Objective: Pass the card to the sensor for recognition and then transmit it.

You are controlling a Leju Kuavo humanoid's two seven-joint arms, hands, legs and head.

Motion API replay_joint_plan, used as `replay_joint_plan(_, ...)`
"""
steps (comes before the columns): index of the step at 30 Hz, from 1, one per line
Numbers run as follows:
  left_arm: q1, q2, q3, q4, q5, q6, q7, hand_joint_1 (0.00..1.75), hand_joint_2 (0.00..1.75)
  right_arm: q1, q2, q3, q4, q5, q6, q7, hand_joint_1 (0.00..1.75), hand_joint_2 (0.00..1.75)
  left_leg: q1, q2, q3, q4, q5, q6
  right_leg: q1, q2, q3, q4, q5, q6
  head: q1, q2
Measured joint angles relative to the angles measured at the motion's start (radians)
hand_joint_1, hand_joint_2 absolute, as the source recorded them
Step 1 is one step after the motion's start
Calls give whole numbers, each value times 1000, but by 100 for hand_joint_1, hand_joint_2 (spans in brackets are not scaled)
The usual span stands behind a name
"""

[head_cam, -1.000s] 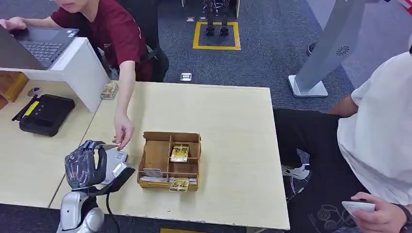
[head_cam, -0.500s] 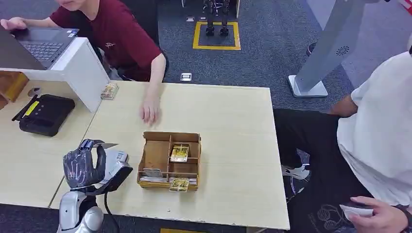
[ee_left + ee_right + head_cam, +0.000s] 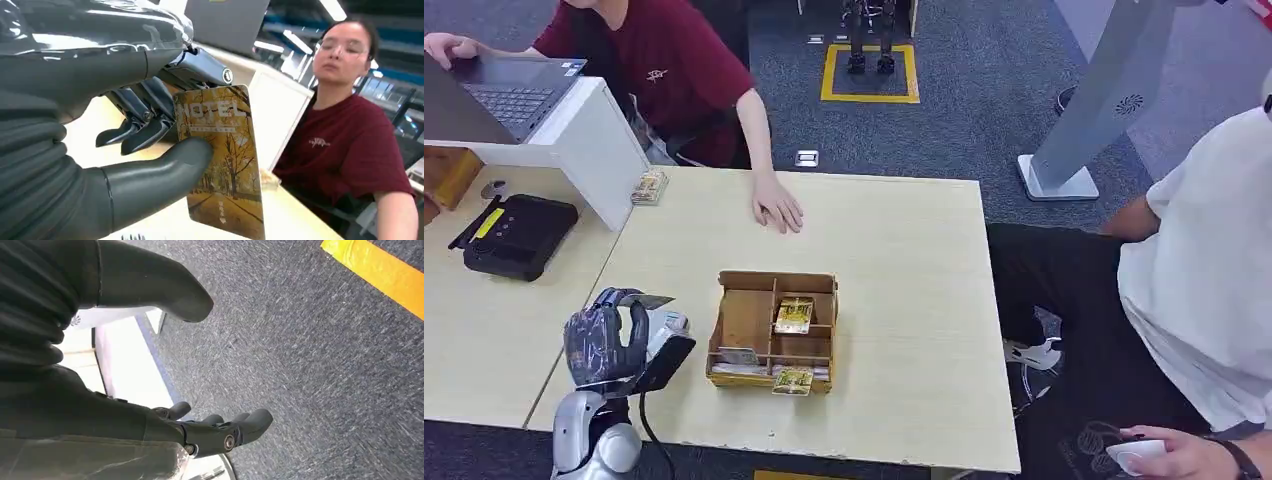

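Note:
My left hand (image 3: pixel 604 343) is raised near the table's front left corner. It pinches a card (image 3: pixel 223 161) between thumb and fingers, a yellow autumn picture printed "HOTEL". In the head view the card (image 3: pixel 650 300) shows as a thin edge sticking out above the fingers. Just to the right of the hand and below it lies the sensor (image 3: pixel 669 345), a small white reader on the table. My right hand (image 3: pixel 125 405) hangs over grey carpet, its fingers apart and holding nothing.
A wooden divided box (image 3: pixel 749 322) with several cards stands right of the sensor. A person in maroon rests a hand (image 3: pixel 779 213) on the table's far side. A black device (image 3: pixel 519 235) and a laptop stand (image 3: pixel 589 145) are at left. A person in white (image 3: pixel 1204 280) sits at right.
The maroon-sleeved person's hand has drawn back from beside the card to the table's far side. My left hand, still holding the card, has shifted slightly right.

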Motion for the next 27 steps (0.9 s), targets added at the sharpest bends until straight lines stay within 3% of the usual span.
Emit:
replay_joint_plan(5,13,5,17,15,-271,75,49,175,175,0,0,0,0,5,2,-2,0,175,0,0,0,0,0,0,0,0,0,0,0,0,0,0)
replay_joint_plan(13,30,-28,127,3,-460,77,33,175,175,-1,0,0,0,8,3,-2,0,175,0,0,0,0,0,0,0,0,0,0,0,0,0,0)
replay_joint_plan(17,46,-18,138,-29,-525,77,121,175,175,-2,0,0,0,10,7,-5,0,175,0,0,0,0,0,0,0,0,0,0,0,0,0,0)
replay_joint_plan(19,55,15,130,-35,-535,77,219,175,175,-3,0,0,0,5,10,-6,0,175,1,0,1,0,0,0,0,1,0,0,0,0,0,0)
replay_joint_plan(22,63,56,102,-35,-536,77,297,175,175,-5,0,1,0,0,10,-7,0,175,1,-1,0,0,0,0,1,-1,0,0,0,0,-1,0)
replay_joint_plan(27,68,80,74,-32,-537,77,310,175,175,-8,0,8,0,-15,10,-8,0,175,1,0,0,0,0,0,1,0,0,0,0,0,0,0)
